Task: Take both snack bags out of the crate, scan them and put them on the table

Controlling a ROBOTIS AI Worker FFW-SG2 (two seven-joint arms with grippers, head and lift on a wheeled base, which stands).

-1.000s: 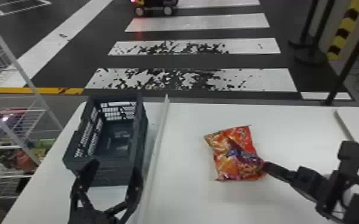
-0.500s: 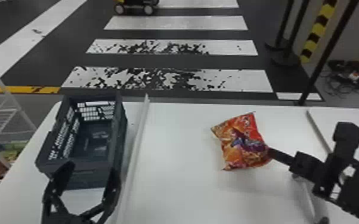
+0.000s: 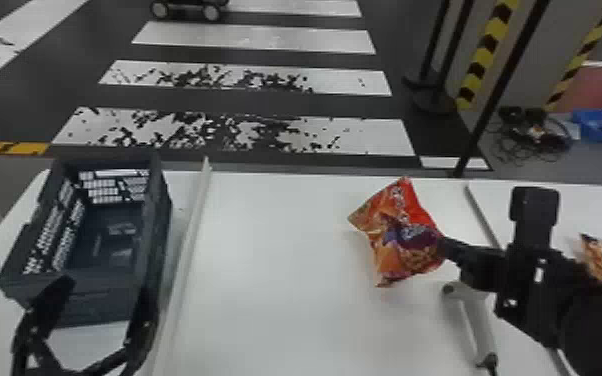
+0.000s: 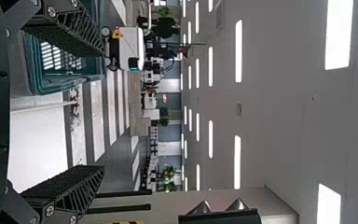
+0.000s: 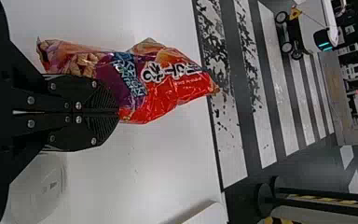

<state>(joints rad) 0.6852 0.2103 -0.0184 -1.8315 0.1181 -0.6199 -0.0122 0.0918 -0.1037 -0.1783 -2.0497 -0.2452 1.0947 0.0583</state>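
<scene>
Clenching the red snack bag [image 3: 397, 240], right gripper [image 3: 441, 244], right side of table [image 3: 275, 310]; black-and-white characters on red, light-blue lettering on purple. Left gripper [image 3: 105, 287] spread, near crate [image 3: 161, 215].

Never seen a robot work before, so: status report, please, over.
Right gripper shut on red snack bag, over table. Left gripper open at near end of crate. Nothing seen blocking the held bag.

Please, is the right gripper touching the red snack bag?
Touching. The right wrist view shows the right gripper, jaws closed on the edge of the red snack bag.
</scene>
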